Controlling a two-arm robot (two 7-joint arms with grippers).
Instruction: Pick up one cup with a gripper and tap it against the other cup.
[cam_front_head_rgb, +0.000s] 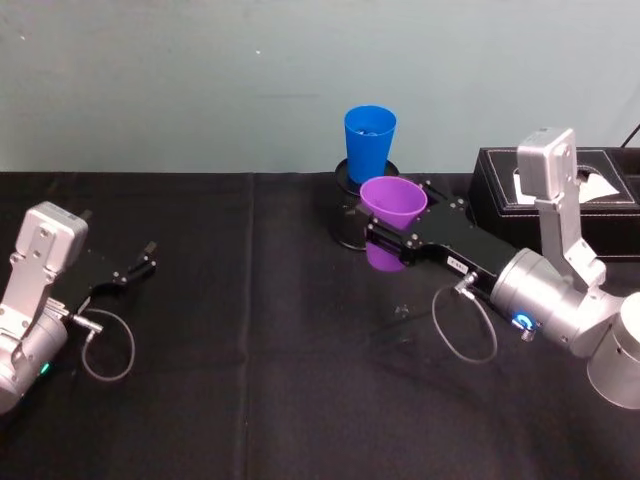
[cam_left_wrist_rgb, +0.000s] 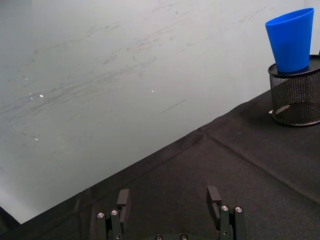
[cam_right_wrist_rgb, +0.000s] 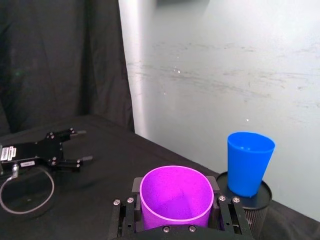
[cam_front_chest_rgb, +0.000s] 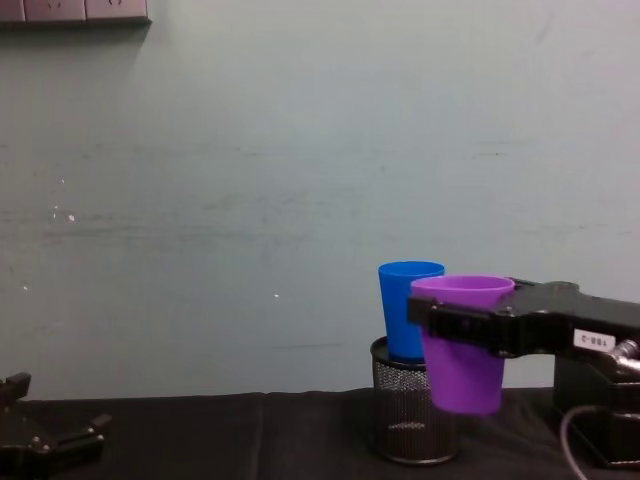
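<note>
Right gripper (cam_front_head_rgb: 390, 240), head view: jaws clamped on purple cup (cam_front_head_rgb: 393, 200), upright, clear of black cloth (cam_front_head_rgb: 250, 380).
Blue cup (cam_front_head_rgb: 369, 140), head view: on top of mesh holder (cam_front_head_rgb: 345, 215), just behind purple cup; black box (cam_front_head_rgb: 500, 185) to the right.
Left gripper (cam_left_wrist_rgb: 170, 200), left wrist view: jaws spread, empty, low over cloth, well apart from the cups.
Gap, right wrist view: cup rims apart.
Obstruction, chest view: purple cup overlaps blue cup and holder; contact can't tell.
</note>
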